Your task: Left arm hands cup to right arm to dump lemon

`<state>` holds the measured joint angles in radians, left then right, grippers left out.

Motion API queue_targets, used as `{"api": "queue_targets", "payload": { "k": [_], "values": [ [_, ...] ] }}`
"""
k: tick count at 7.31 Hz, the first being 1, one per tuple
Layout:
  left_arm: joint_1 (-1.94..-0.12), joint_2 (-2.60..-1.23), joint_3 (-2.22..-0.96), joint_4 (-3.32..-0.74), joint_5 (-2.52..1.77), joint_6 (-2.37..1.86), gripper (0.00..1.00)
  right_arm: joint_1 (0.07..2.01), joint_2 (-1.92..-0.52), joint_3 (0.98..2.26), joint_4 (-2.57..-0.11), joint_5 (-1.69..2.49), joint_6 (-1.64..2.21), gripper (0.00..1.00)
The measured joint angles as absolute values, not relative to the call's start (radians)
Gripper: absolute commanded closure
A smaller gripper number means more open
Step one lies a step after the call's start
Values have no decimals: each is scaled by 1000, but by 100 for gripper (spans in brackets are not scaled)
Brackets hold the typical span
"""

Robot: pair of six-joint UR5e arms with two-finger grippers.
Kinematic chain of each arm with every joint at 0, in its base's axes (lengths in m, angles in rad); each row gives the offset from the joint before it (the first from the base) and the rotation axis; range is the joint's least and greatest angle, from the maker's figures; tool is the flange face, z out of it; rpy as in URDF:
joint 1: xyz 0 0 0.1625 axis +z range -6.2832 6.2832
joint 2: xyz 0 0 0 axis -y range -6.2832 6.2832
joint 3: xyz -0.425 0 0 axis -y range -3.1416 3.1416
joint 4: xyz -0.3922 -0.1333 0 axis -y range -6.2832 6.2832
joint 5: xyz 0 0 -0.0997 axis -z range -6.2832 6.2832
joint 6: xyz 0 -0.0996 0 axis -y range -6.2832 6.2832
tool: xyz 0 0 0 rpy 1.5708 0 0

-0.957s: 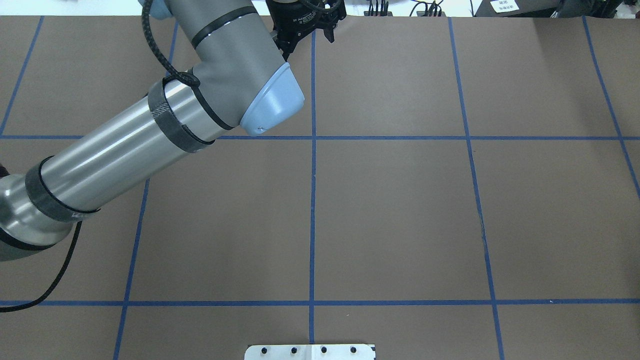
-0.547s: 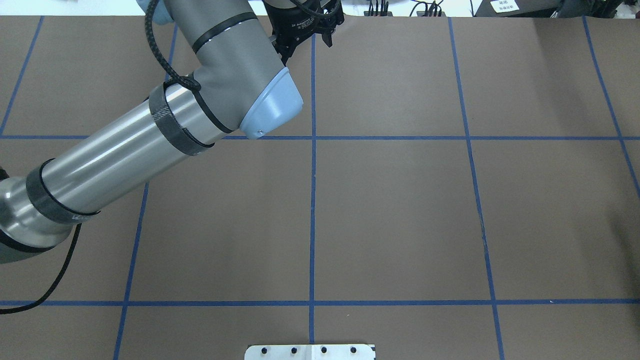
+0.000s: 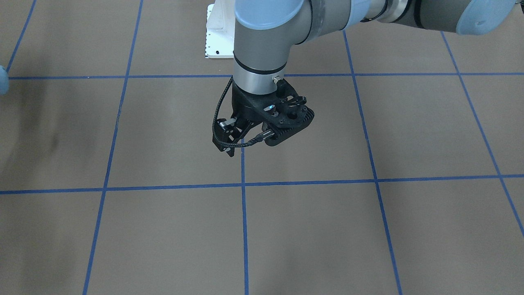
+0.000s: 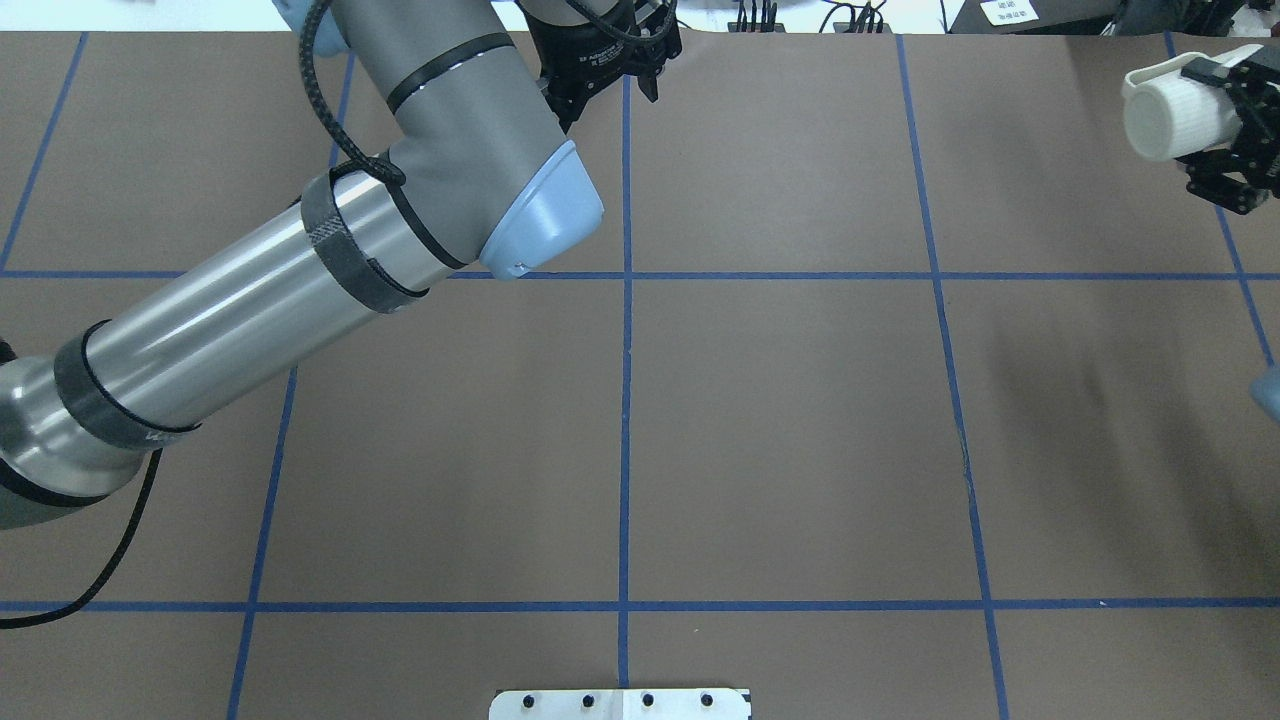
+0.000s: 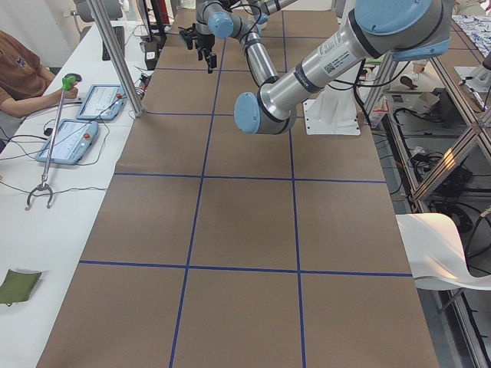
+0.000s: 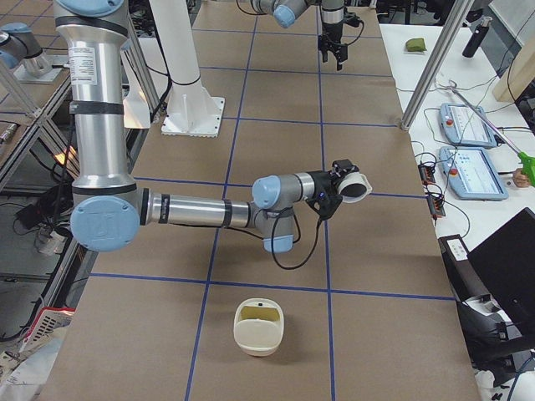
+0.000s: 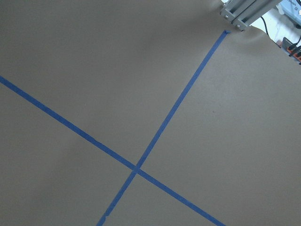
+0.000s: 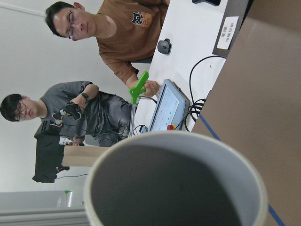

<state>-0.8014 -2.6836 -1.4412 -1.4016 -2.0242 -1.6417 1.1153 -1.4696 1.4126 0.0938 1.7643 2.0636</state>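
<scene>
Right hand (image 4: 1222, 128) clamped on cup (image 4: 1165, 122); cup on its side in the air, 2 o'clock in overhead view, above worktop (image 4: 800, 420). Left hand (image 4: 612, 92) at 12 o'clock, fingers spread, empty.

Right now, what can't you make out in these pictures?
- Cup bottom: right wrist view, cut off by the lower edge, so lemon inside unknown.
- Left gripper fingers: front view, overlapped by housing and cable; open or shut unclear.
- Yellow patch in pale container: right view, too small to identify.
</scene>
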Motion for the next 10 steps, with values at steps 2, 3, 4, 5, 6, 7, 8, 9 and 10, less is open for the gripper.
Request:
{"api": "queue_targets", "payload": {
  "k": [2,3,4,5,6,7,8,9,10],
  "values": [
    [-779,-2683,-1434,-1438,-2023,-1650,1,990,-1332,1415,-85,1615,1916,65],
    [-771,-2684,-1429,-1461,-2021,-1660,2,907,-1261,1417,-180,1506,1849,65],
    [-767,-2688,-1419,-1472,-2016,-1675,3,828,-1207,1429,-278,1415,1774,65],
    [-766,-2697,-1399,-1476,-2005,-1684,4,756,-1170,1459,-388,1340,1705,68],
    [-766,-2714,-1372,-1477,-1993,-1687,5,690,-1132,1498,-524,1262,1654,68],
    [-766,-2741,-1334,-1474,-1987,-1686,5,629,-1092,1536,-683,1187,1595,69],
    [-766,-2768,-1298,-1470,-1985,-1684,5,574,-1058,1562,-812,1125,1516,70],
    [-767,-2781,-1280,-1469,-1984,-1682,5,522,-1043,1571,-875,1069,1428,71],
    [-769,-2786,-1272,-1468,-1984,-1682,5,478,-1038,1571,-901,1022,1350,71]
  ]
}}
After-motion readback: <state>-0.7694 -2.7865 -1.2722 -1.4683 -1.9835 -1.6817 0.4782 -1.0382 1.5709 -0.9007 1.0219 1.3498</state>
